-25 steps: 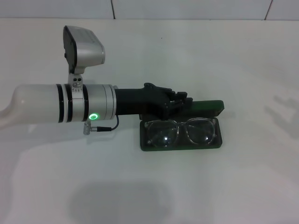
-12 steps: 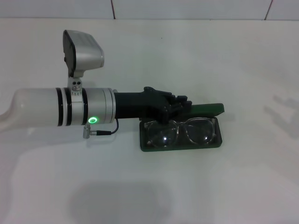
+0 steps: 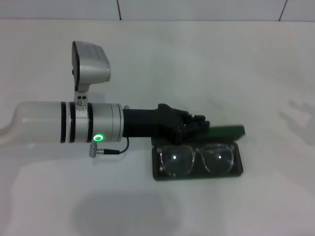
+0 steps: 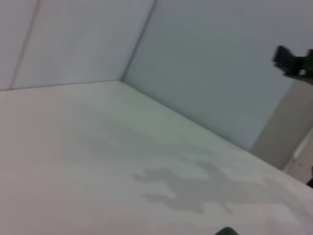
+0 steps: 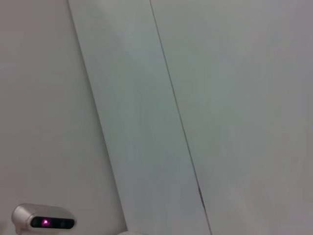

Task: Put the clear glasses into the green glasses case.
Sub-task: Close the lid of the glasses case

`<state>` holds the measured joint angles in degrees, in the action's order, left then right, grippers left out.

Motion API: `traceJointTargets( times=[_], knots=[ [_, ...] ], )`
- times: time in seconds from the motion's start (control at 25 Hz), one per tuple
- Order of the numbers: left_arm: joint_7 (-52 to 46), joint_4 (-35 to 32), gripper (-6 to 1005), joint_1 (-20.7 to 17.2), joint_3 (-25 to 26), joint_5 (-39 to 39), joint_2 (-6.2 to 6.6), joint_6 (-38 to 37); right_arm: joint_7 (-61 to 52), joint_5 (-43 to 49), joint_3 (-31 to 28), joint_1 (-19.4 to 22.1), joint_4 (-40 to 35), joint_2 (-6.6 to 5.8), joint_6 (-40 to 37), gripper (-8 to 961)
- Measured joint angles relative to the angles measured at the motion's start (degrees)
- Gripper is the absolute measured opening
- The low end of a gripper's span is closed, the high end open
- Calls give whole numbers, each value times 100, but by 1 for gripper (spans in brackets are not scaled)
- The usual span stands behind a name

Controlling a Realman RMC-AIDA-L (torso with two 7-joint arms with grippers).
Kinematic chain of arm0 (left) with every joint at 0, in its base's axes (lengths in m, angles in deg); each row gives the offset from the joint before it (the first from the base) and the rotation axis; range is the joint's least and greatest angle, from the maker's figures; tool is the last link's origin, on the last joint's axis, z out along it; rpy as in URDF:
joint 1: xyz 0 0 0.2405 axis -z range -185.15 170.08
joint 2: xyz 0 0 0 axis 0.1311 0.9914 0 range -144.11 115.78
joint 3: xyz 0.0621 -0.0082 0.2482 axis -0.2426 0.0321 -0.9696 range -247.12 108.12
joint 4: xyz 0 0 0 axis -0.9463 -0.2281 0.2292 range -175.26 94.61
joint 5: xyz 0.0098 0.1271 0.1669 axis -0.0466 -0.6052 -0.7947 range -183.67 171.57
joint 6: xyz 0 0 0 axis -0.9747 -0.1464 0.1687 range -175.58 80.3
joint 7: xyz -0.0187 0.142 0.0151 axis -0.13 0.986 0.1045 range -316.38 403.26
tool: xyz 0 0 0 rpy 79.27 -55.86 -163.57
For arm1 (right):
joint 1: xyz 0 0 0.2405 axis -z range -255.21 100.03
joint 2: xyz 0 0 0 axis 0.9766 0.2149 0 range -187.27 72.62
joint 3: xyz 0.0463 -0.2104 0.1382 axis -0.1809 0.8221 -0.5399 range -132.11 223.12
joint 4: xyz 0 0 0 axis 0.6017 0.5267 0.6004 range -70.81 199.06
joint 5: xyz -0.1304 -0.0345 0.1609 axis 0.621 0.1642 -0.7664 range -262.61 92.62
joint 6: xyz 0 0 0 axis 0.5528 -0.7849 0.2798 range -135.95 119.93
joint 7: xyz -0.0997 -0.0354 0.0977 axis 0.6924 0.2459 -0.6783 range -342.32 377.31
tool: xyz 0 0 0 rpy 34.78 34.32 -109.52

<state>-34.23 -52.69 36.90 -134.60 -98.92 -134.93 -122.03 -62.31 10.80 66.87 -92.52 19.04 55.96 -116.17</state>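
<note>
The green glasses case (image 3: 199, 176) lies open on the white table, slightly right of centre in the head view. Its lid (image 3: 225, 132) stands up along the far side. The clear glasses (image 3: 196, 158) lie inside the case, lenses up and about as wide as the tray. My left gripper (image 3: 199, 126) reaches in from the left and sits at the left end of the lid, above the far edge of the glasses. Its black body hides the lid's left part. The right gripper is out of view.
The white table (image 3: 236, 69) spreads all around the case, with a tiled wall at the back. The left arm's silver forearm (image 3: 74, 123) lies across the left half. A dark object (image 4: 293, 61) shows by the wall in the left wrist view.
The case with the glasses has slid toward me and a little right, and the left gripper moved with it. The lid looks no lower over the glasses.
</note>
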Motion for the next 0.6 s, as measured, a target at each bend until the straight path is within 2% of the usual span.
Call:
traceJointTargets(
  times=[0.36,0.6],
  knots=[
    [243,232,149,-49,-8,42,0,-163,51,0,0,-6,0,8,6,413],
    [388,304,149,-119,-251,204,1,-206,56,-2,-3,-22,-1,14,6,414]
  ],
)
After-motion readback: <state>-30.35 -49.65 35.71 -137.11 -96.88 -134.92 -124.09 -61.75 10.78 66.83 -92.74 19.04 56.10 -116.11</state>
